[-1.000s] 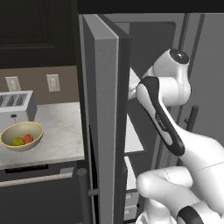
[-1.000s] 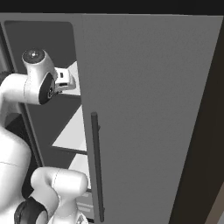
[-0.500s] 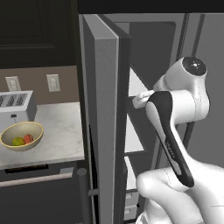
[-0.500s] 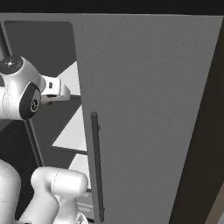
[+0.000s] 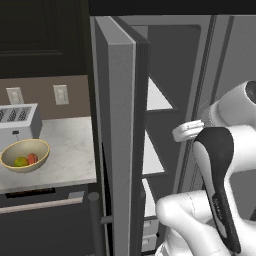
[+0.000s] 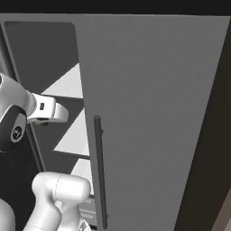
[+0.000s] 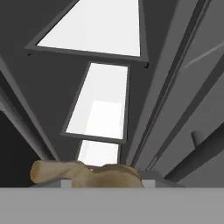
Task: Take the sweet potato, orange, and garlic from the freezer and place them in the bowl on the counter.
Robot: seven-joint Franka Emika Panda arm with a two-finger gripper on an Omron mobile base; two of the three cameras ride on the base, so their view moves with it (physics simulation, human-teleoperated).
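Note:
A tan, lumpy garlic (image 7: 87, 173) sits at the bottom of the hand view, right where my gripper (image 7: 105, 179) has its tips, so the gripper appears shut on it. My white hand (image 5: 189, 131) hangs in front of the open freezer (image 5: 160, 100), level with its middle white shelves (image 7: 103, 109). The pale yellow bowl (image 5: 10, 152) stands on the marbled counter (image 5: 65, 145) at the left. In it lie the yellow-olive orange (image 5: 21, 161) and the reddish sweet potato (image 5: 32, 158).
The long freezer door (image 5: 120, 125) stands open edge-on between my arm and the counter. A silver toaster (image 5: 17, 120) is behind the bowl. The fridge's right door (image 6: 149, 113) with its dark handle (image 6: 100, 171) is shut. Grey drawers (image 5: 150, 230) sit low in the freezer.
My arm has drawn back out of the freezer: the hand has slid right and lower in the left base view, left in the right base view. Bowl contents unchanged.

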